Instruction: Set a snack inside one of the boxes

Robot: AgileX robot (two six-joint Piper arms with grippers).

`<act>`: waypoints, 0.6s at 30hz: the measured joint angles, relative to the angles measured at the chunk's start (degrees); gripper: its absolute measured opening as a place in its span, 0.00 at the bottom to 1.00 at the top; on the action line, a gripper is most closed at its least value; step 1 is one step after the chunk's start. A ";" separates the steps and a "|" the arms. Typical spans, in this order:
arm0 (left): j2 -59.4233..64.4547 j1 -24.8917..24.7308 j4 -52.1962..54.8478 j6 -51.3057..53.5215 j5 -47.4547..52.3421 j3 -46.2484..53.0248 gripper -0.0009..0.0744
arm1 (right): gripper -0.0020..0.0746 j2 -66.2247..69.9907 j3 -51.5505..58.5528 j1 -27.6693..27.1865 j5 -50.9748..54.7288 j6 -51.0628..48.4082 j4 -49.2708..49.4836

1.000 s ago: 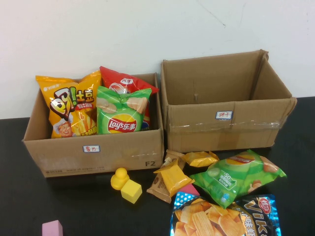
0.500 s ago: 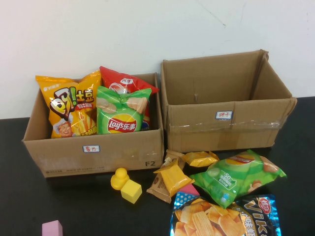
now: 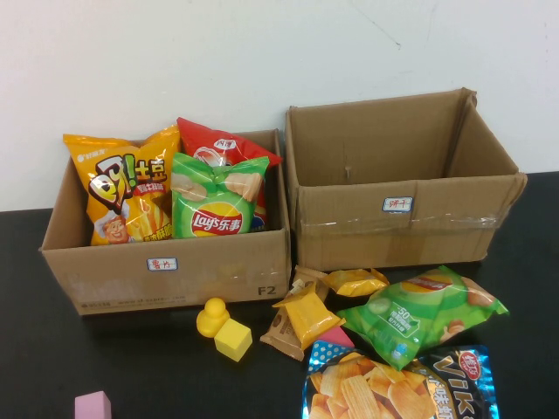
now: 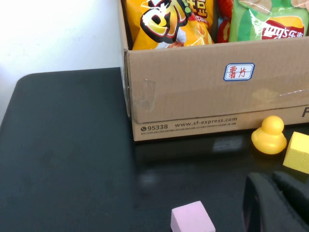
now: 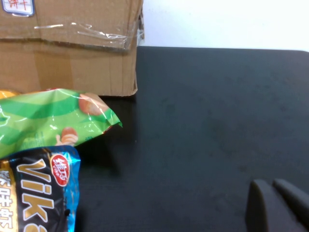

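Observation:
Two open cardboard boxes stand at the back of the black table. The left box (image 3: 218,275) holds an orange chip bag (image 3: 122,192), a green Lay's bag (image 3: 214,201) and a red bag (image 3: 223,140). The right box (image 3: 349,231) looks empty. In front of it lie small orange snack packets (image 3: 306,319), a green snack bag (image 3: 419,314) and a blue chip bag (image 3: 402,384). Neither arm shows in the high view. My left gripper (image 4: 273,176) is shut and empty, near the pink cube. My right gripper (image 5: 271,183) is shut and empty over bare table, right of the green bag (image 5: 48,118).
A yellow duck (image 3: 210,315), a yellow cube (image 3: 233,340) and a pink cube (image 3: 93,407) lie in front of the left box. The duck (image 4: 269,136) and the pink cube (image 4: 192,218) also show in the left wrist view. A white wall stands behind the boxes.

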 joint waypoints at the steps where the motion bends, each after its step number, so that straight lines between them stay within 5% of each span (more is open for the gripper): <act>1: 0.00 0.00 0.00 0.00 0.00 0.00 0.01 | 0.03 0.00 0.00 0.00 0.00 0.00 0.00; 18: 0.00 0.00 0.00 0.00 0.00 0.00 0.01 | 0.03 0.00 -1.00 0.00 -4.31 5.31 4.48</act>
